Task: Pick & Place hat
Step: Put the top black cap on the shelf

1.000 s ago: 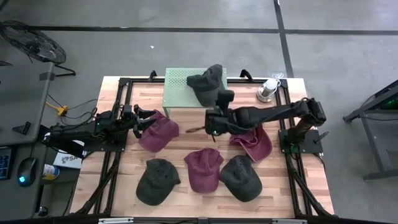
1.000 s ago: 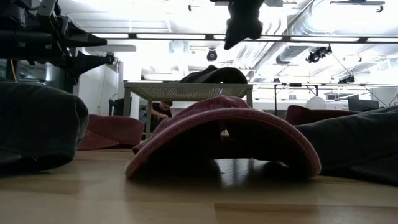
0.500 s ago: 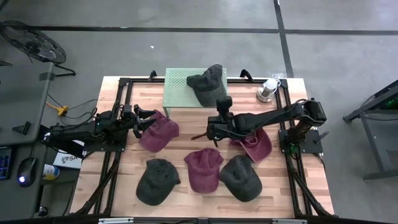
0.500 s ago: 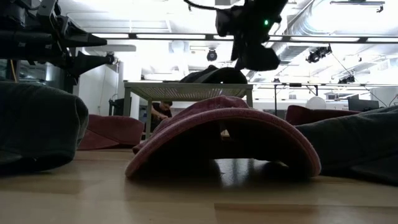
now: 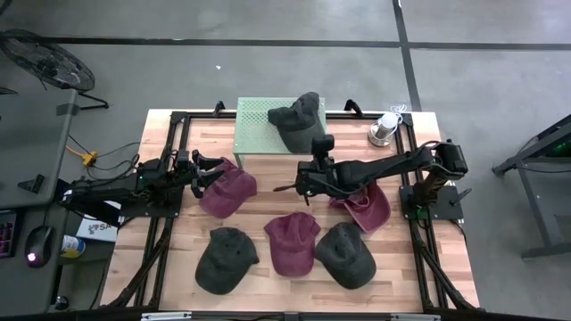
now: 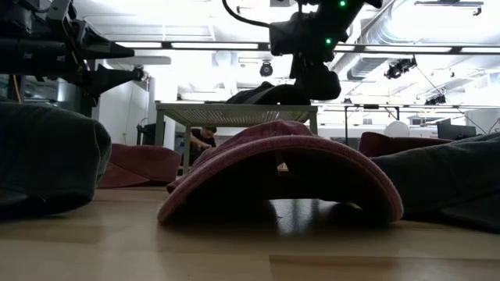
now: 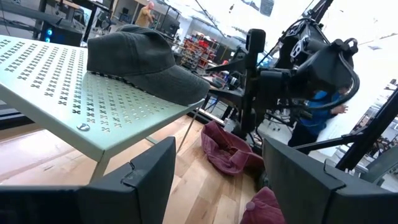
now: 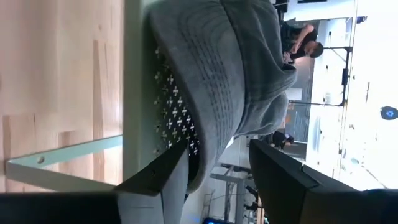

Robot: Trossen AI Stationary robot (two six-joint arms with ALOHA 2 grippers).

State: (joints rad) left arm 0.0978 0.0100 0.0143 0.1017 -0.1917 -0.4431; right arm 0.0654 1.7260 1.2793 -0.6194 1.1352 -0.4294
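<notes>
A dark grey cap [image 5: 297, 120] lies crown up on a green perforated stand [image 5: 259, 134] at the table's far edge; the right wrist view shows the cap [image 8: 230, 81] with its brim over the stand's edge. Two more dark caps [image 5: 226, 259] and three maroon caps [image 5: 293, 241] lie on the table. My right gripper [image 5: 287, 187] [image 8: 217, 180] hangs open in the air near the table's middle, on the near side of the stand, pointing at it. My left gripper [image 5: 205, 171] [image 7: 217, 180] is open and hovers by the left maroon cap [image 5: 229, 189].
A small metal object [image 5: 385, 129] stands at the far right corner. Black frame rails [image 5: 169, 178] run along the table's left and right sides. Bare wood shows between the stand and the caps [image 5: 268, 174]. A person [image 7: 317, 112] shows in the room beyond the table.
My right gripper has come down a little over the table's middle and turned at the wrist, staying open. The caps and the left arm have kept still.
</notes>
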